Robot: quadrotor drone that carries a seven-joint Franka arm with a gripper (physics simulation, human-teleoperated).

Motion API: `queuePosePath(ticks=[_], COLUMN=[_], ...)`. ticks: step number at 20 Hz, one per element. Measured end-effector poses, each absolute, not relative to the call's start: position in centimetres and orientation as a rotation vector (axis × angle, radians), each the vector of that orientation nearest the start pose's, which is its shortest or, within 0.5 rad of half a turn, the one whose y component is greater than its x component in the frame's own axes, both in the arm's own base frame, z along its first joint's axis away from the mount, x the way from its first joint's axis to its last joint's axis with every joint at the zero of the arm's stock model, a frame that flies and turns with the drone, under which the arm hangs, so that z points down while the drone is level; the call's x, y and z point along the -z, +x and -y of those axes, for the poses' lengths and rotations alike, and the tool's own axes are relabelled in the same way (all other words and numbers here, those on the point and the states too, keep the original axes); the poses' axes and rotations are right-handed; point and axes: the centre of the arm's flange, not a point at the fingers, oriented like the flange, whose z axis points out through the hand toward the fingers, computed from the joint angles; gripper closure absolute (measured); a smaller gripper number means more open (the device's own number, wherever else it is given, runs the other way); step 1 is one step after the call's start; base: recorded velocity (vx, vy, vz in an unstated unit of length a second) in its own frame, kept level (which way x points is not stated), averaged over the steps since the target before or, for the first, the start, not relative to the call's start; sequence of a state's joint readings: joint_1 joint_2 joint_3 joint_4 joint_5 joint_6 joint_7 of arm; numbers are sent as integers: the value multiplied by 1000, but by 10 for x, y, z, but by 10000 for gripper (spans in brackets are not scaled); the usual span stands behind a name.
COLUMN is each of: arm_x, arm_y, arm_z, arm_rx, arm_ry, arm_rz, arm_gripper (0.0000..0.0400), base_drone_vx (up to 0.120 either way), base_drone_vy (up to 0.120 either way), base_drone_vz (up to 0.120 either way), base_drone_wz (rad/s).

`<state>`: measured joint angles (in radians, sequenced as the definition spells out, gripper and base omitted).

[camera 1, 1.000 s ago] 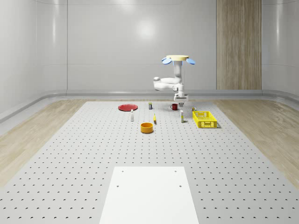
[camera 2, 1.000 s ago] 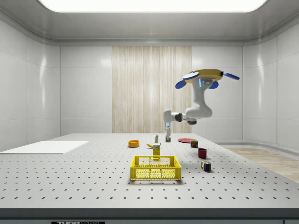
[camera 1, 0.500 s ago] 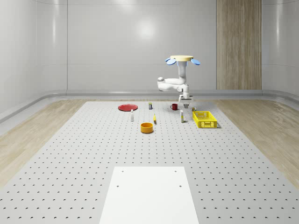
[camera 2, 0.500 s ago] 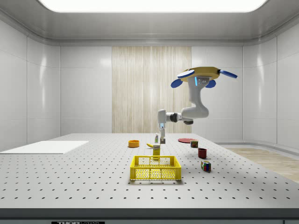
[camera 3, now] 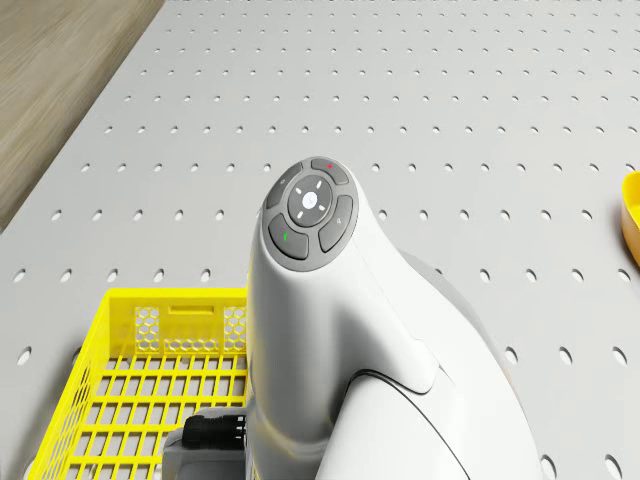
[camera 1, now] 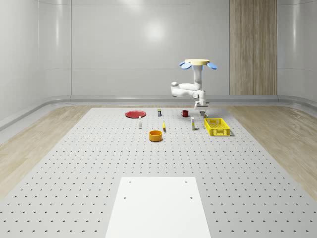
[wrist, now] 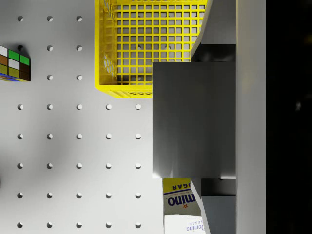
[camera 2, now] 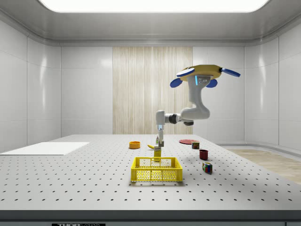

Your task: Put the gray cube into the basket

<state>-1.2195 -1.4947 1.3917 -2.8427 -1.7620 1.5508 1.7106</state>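
Gray cube: we see plain, smooth faces.
End effector: we see it clamping the gray cube.
Basket: yellow mesh, near the end effector, with nothing inside.
Drone: hovering.

Count of items on the desk, by kind.

- **Containers:** one yellow mesh basket and one orange bowl.
- **Tableware:** one red plate and one red mug.
- **Cubes:** two in all, one gray cube and one multicoloured puzzle cube.
- **Groceries:** one sugar box, one small white bottle, one small can, and one small yellow item too small to name.
- **Flat sheets:** one white rectangular sheet.
- **Machines:** one drone, carrying one arm.
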Motion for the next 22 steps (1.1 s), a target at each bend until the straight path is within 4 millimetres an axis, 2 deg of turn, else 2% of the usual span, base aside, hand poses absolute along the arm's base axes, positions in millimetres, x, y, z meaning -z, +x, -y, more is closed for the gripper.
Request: queuePosePath(ticks=[5, 10, 14, 18, 22], arm_x=[-487, -487, -487, -487, -487], arm_y=[317, 317, 317, 317, 317], arm_z=[6, 6, 6, 6, 6], arm_rx=[-785, -785, -785, -785, -785], arm_ry=[1, 1, 1, 1, 1], arm_rz=[2, 2, 2, 2, 2], arm_gripper=[150, 150, 150, 150, 150], base_drone_vx=[0, 0, 0, 120, 0], base_drone_vy=[120, 120, 120, 120, 70], base_drone_vz=[-104, 0, -110, 0, -110], base_drone_wz=[0, 0, 0, 0, 0])
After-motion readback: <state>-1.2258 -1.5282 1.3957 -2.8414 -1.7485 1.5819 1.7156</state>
